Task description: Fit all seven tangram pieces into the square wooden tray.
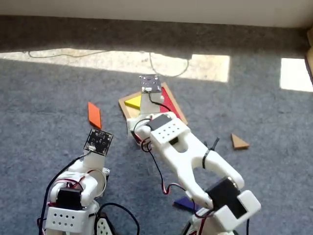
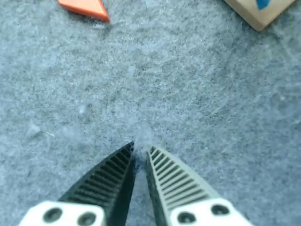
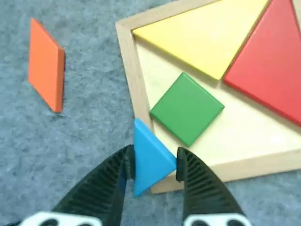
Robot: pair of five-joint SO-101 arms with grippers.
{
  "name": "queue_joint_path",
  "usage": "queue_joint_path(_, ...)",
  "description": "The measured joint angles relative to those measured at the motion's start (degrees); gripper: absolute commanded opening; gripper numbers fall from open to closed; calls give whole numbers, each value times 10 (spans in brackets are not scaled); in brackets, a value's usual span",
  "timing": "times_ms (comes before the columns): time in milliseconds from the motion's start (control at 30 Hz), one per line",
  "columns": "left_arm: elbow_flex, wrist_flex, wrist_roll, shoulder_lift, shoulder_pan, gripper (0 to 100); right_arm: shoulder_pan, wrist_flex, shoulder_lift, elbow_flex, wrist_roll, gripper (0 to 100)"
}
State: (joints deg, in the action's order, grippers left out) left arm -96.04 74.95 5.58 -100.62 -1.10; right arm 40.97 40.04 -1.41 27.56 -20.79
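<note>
Where sunlight patches (image 1: 210, 68) cross grey carpet (image 1: 49, 98), right end effector (image 3: 154, 157) gripping blue triangle (image 3: 148, 157) at tray rim (image 3: 129, 70), left end effector (image 2: 140, 149) closed

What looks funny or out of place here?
The small blue triangle, pinched in the right claw, overlaps the rim of the square wooden tray instead of lying inside. The green square lies loose inside, not snug against the others. The orange parallelogram lies outside on the grey carpet.

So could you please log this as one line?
right pincer: shut on blue triangle at tray rim | left pincer: shut, empty | tray: yellow triangle, red triangle, green square | carpet: orange parallelogram
</note>
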Motion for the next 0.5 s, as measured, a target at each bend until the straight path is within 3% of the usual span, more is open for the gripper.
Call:
queue_joint_path(233,0,0,0,0,0,6,-13,0,-85,-105,97,80)
queue_joint_path(500,0,0,0,0,0,6,-17,-4,-101,-144,134,84)
